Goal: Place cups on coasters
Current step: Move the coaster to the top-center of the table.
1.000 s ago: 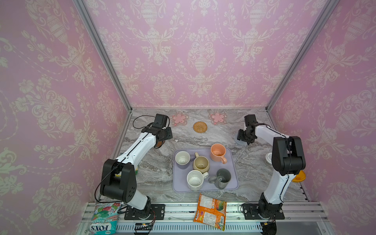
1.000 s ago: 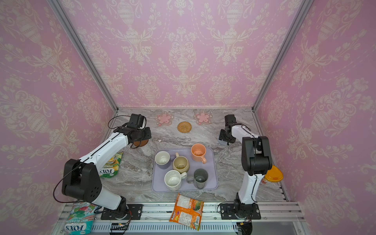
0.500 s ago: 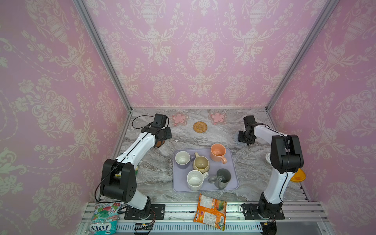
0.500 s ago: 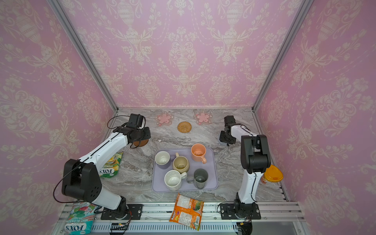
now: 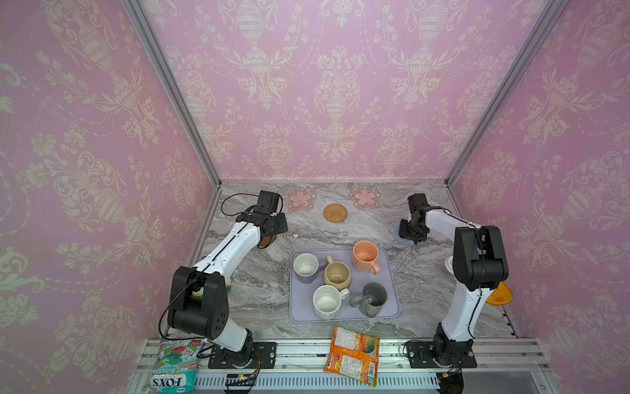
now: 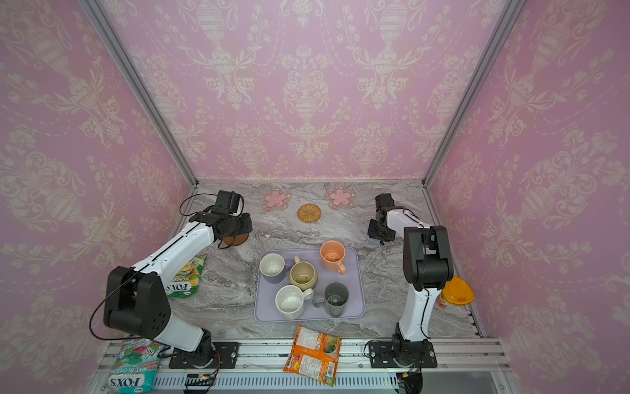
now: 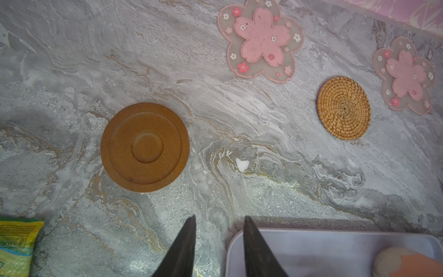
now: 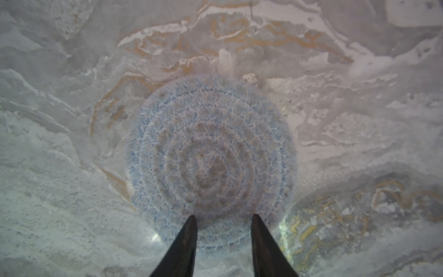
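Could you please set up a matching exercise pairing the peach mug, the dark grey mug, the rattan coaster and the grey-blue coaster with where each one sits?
Things:
1. peach mug
2. dark grey mug
3. rattan coaster
4. grey-blue coaster

Places:
A. tray, near right corner
B. directly below the right gripper
C. tray, far right corner
D. on the marble tabletop, between the pink flower coasters

Pairs: 1-C, 2-A, 3-D, 4-B.
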